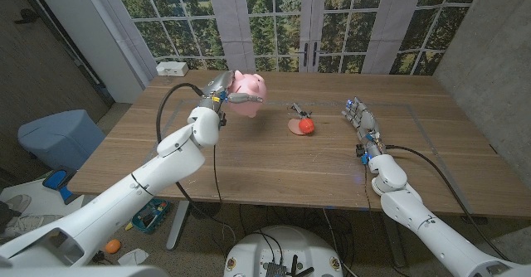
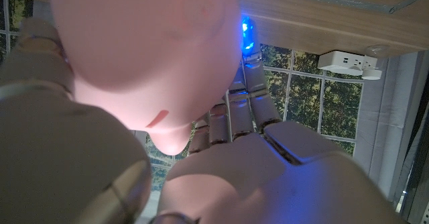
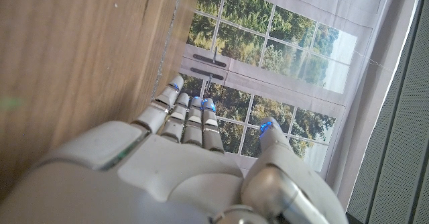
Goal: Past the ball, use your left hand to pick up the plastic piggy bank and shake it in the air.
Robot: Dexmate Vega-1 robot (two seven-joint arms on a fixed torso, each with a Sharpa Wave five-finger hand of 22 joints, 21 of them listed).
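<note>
Two white robot arms reach over a long wooden table in front of tall windows. On the robot's left, the left hand grips a glossy pink plastic piggy bank and holds it up in the air, clear of the tabletop, toward the far left part of the table. From the left wrist camera the pink body sits close against the pale fingers wrapped behind it. Near the table's middle lies a small red-orange ball, well apart from the piggy bank. The right hand hovers above the table at the right, fingers straight and close together, holding nothing. A white power strip lies at the far left corner.
</note>
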